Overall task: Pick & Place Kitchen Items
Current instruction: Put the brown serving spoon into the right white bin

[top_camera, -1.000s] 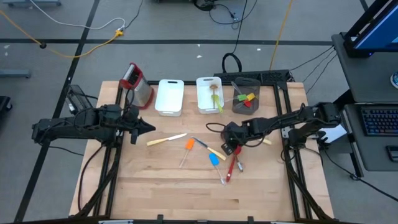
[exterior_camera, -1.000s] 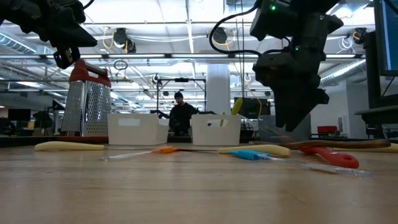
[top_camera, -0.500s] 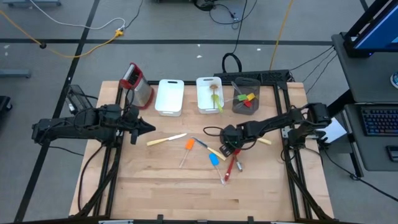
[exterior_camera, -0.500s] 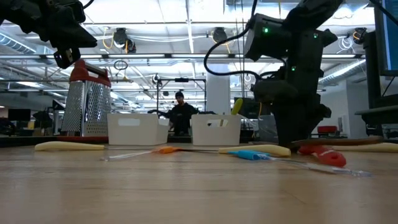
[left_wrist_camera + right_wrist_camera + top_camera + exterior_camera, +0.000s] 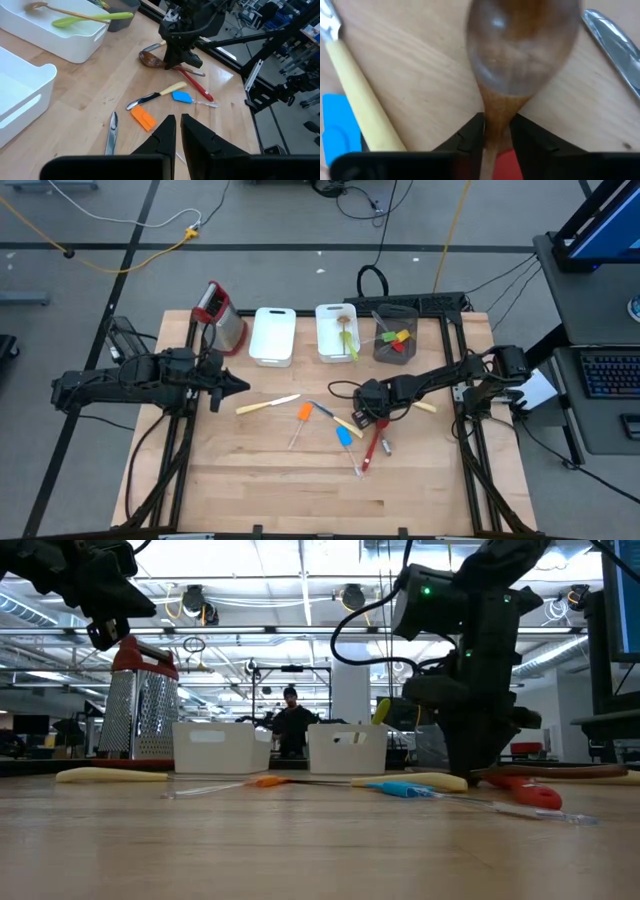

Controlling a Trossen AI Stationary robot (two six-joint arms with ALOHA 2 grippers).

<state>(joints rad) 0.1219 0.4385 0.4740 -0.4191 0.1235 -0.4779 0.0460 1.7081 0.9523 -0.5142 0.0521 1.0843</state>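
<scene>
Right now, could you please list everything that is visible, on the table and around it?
grater: one, metal, red top, back left.
bins: two, white, back middle.
green spatula: one, in right bin.
cup: one, grey, beside bins, utensils inside.
knives: three, cream handles, table middle and right.
spatulas: two, orange and blue, middle.
red spoon: one, middle right.
wooden spoon: one, brown, between right gripper's fingers.
person: one, dark clothes, room behind.
left gripper: shut, empty, left side.
right gripper: closed on wooden spoon's neck.
</scene>
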